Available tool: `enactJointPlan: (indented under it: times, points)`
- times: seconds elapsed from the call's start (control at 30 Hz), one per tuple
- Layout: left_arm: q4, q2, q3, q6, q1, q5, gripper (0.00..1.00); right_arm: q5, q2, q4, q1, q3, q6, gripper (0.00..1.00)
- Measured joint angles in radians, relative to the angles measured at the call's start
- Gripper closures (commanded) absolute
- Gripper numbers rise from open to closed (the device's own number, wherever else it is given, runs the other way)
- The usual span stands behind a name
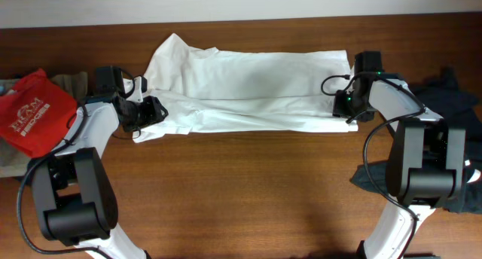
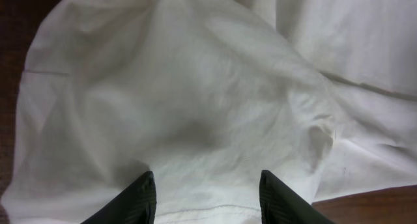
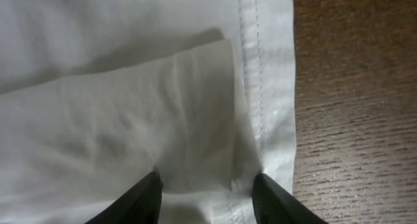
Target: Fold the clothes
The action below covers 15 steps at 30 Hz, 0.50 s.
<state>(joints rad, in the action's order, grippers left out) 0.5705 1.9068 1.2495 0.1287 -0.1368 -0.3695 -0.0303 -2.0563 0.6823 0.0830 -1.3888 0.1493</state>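
The white T-shirt (image 1: 248,89) lies across the back of the wooden table, folded lengthwise into a long band; its print is hidden. My left gripper (image 1: 151,113) is at the band's left end, low over the cloth. In the left wrist view its fingers (image 2: 144,199) stand apart with the white cloth (image 2: 195,100) and a hem seam between them. My right gripper (image 1: 349,108) is at the band's right end. In the right wrist view its fingers (image 3: 146,199) stand apart, straddling a folded layer of the shirt (image 3: 130,120) beside the stitched hem (image 3: 251,68).
A red shirt with white lettering (image 1: 32,112) lies at the left edge, on a grey cloth (image 1: 69,82). Dark garments (image 1: 452,93) are heaped at the right edge. Bare brown table (image 1: 248,191) fills the front.
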Motion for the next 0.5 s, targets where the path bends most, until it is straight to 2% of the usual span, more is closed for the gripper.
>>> enactJointPlan:
  times: [0.03,0.13,0.3,0.43,0.5]
  points:
    - [0.000,0.000,0.000,0.000,0.000,0.000,0.50,0.004,0.000,-0.011,0.000,0.000,-0.002,0.68]
    - [-0.001,0.000,0.000,0.000,0.000,0.000,0.50,0.006,-0.002,-0.028,0.000,0.000,0.000,0.68]
    - [-0.001,0.000,0.000,0.000,0.000,0.000,0.50,0.007,-0.007,-0.010,0.000,-0.016,0.000,0.63]
    - [-0.001,0.000,0.000,0.000,0.000,0.000,0.49,0.007,-0.010,0.008,0.000,-0.042,0.000,0.65]
    - [-0.001,0.000,0.000,0.000,0.000,0.000,0.49,0.007,-0.010,0.022,0.000,-0.042,0.000,0.71]
